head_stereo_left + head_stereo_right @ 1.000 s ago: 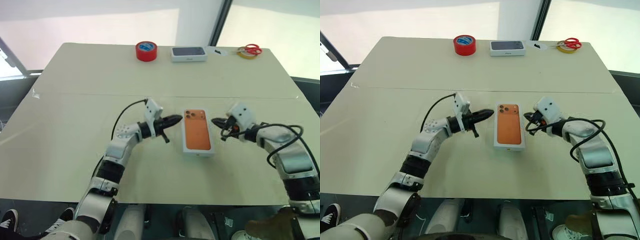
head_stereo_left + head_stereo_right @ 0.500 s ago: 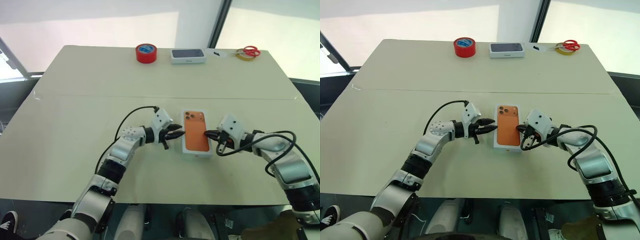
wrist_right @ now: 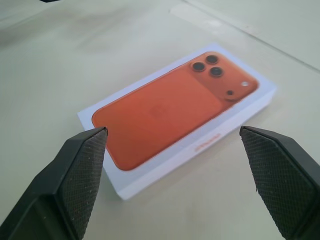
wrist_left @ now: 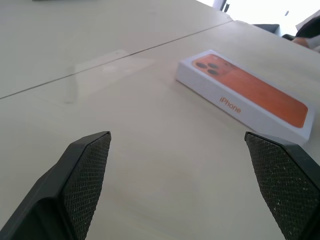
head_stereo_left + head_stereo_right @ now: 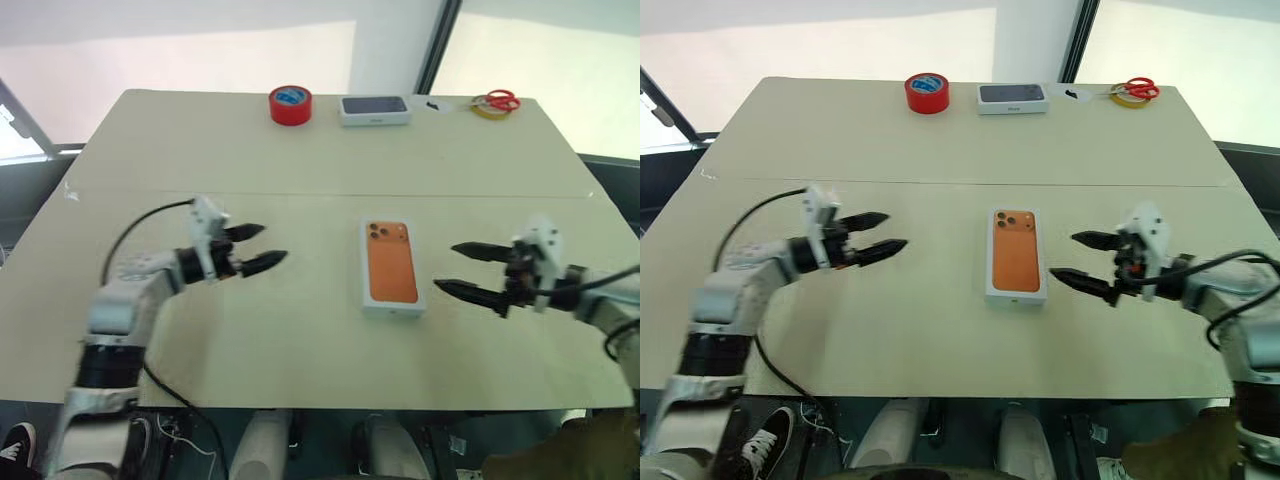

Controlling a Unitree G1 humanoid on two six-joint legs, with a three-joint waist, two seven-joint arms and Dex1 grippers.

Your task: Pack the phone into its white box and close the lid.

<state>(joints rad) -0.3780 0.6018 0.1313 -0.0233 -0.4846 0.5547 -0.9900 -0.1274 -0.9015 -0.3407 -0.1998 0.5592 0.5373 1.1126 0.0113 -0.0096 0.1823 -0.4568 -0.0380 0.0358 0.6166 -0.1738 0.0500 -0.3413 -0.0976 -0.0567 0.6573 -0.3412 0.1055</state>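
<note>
The white box point(image 5: 391, 268) lies closed near the middle of the tabletop point(image 5: 300, 150), a flat cardboard rectangle with sharp corners. Its top carries a smooth orange phone picture with three lenses. The long axis runs from the near edge to the far edge, the lenses toward the far edge. It seems fully shut. The left gripper point(image 5: 256, 247) and the right gripper point(image 5: 462, 268) hover on either side, well apart from it, fingers spread wide, their pads point(image 3: 82, 170) finely textured black.

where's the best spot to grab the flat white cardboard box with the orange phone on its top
Probably the two long side walls at mid-length, fingers coming down from above: the white cardboard box lies flat, narrow across, with both long sides free.
</note>
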